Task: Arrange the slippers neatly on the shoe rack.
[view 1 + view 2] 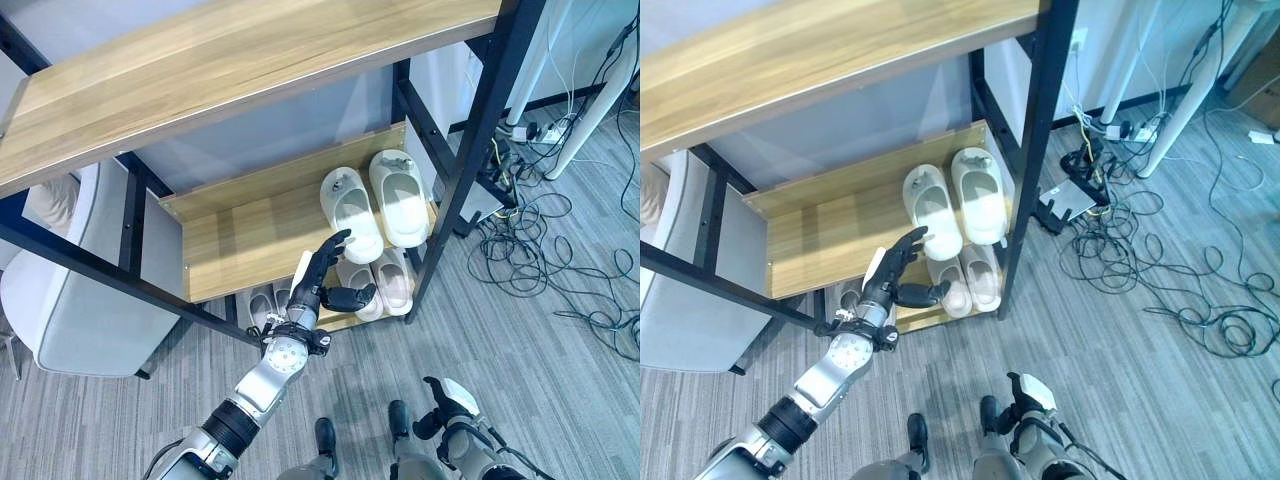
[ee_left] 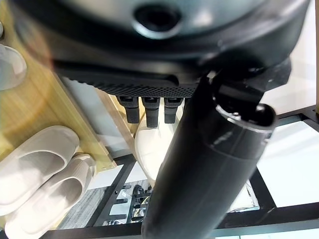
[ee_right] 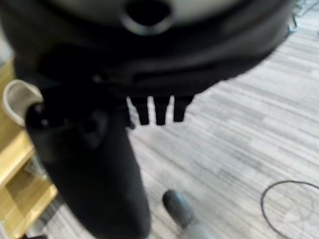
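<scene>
Standing across the upper half of the head views, the shoe rack [image 1: 250,215] is the biggest thing here: black metal posts, a broad wooden top board, a middle shelf and a lower shelf near the grey carpet floor [image 1: 560,380]. A grey chair [image 1: 70,300] sits at 9 o'clock of the rack, and a tangle of loose cables [image 1: 540,250] lies on the floor at 3 o'clock.

On the middle shelf, toward its 3 o'clock end, a pair of white slippers [image 1: 375,205] lies side by side, touching, toes toward the back. A second, pinkish pair [image 1: 385,285] sits on the lower shelf just under them, and a greyish pair [image 1: 265,305] shows partly at 9 o'clock of that one.

Both white slippers look like moulded foam: light, slightly springy, smooth, not fragile. I judge the best hold is across the closed toe cap or the heel rim, thumb on one side and fingers on the other; a flat push on the sidewall would also slide one easily on the wood.

Reaching in from 7 o'clock, the left hand [image 1: 325,280] hovers at the shelf's front edge with fingers straight and spread, thumb out, fingertips just at the nearer white slipper, holding nothing. The right hand [image 1: 440,405] hangs low at 5 o'clock over the floor, fingers relaxed, empty.
</scene>
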### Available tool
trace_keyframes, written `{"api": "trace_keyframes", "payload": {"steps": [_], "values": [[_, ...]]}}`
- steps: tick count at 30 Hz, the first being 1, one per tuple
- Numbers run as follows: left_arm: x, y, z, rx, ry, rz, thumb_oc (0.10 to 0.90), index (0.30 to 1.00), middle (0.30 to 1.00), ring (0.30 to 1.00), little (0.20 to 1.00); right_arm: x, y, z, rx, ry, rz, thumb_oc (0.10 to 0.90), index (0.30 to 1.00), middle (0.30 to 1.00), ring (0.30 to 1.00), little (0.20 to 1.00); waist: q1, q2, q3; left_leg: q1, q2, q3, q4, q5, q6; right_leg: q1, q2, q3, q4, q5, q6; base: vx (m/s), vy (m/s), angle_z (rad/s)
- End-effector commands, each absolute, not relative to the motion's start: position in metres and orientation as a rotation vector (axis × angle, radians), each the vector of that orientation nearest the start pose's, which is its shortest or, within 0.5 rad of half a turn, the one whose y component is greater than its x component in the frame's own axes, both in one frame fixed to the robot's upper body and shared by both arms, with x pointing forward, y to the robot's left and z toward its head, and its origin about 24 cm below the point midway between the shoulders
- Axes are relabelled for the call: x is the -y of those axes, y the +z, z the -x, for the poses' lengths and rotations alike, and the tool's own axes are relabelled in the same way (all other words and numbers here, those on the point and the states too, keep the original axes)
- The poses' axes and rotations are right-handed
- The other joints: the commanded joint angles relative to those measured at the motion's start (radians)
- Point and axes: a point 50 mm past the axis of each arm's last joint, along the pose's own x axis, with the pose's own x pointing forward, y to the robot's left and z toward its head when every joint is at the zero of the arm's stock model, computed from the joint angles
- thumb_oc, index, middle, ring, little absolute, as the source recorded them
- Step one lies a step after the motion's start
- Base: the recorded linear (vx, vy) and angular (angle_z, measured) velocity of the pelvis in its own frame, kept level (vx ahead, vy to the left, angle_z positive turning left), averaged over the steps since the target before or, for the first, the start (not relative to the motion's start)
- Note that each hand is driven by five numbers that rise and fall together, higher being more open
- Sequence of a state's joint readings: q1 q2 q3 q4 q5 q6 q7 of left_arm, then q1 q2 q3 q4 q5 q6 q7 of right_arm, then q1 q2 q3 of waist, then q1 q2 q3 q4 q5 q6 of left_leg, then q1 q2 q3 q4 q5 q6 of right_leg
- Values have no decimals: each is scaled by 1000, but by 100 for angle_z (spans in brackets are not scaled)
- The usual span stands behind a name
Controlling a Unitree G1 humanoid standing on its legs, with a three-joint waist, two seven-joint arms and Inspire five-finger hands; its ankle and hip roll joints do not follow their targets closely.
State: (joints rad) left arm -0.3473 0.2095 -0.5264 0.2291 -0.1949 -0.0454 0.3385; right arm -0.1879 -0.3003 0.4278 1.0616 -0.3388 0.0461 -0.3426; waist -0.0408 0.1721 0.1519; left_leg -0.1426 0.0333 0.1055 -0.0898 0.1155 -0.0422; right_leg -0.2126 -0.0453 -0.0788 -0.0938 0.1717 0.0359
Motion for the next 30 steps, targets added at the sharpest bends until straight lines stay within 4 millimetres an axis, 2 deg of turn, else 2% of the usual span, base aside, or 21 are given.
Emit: {"api": "trace_keyframes", "payload": {"steps": [1,7,11,21,30], "values": [[-76,119,-308,345,-158,-51,800,900,900,900,900,220,-123,-187,-780,63,1017,800,900,900,900,900,17,-20,-82,-12,-2,-48,3,-67,-28,18,-55,-56,7,-147,69,0,0,0],[-86,125,-317,355,-75,-57,800,900,900,900,900,215,-123,-190,-769,74,1017,800,900,900,900,900,20,-26,-86,-12,-2,-54,3,-68,-30,23,-55,-65,7,-149,68,5,1,0],[-86,126,-322,352,-64,-76,800,900,900,900,900,215,-122,-191,-767,72,1016,800,900,900,900,900,16,-28,-86,-14,-2,-56,3,-68,-30,22,-54,-66,7,-150,68,0,0,0],[-86,137,-350,328,-13,-170,800,900,900,900,900,218,-123,-189,-786,66,1018,800,900,900,900,900,-11,-44,-89,-29,0,-55,3,-72,-30,4,-52,-55,7,-147,72,33,-3,0],[-84,141,-359,323,-9,-229,800,900,900,900,900,216,-122,-192,-781,73,1017,800,900,900,900,900,-21,-50,-87,-38,0,-46,3,-77,-27,-16,-51,-39,7,-142,74,13,2,-1]]}}
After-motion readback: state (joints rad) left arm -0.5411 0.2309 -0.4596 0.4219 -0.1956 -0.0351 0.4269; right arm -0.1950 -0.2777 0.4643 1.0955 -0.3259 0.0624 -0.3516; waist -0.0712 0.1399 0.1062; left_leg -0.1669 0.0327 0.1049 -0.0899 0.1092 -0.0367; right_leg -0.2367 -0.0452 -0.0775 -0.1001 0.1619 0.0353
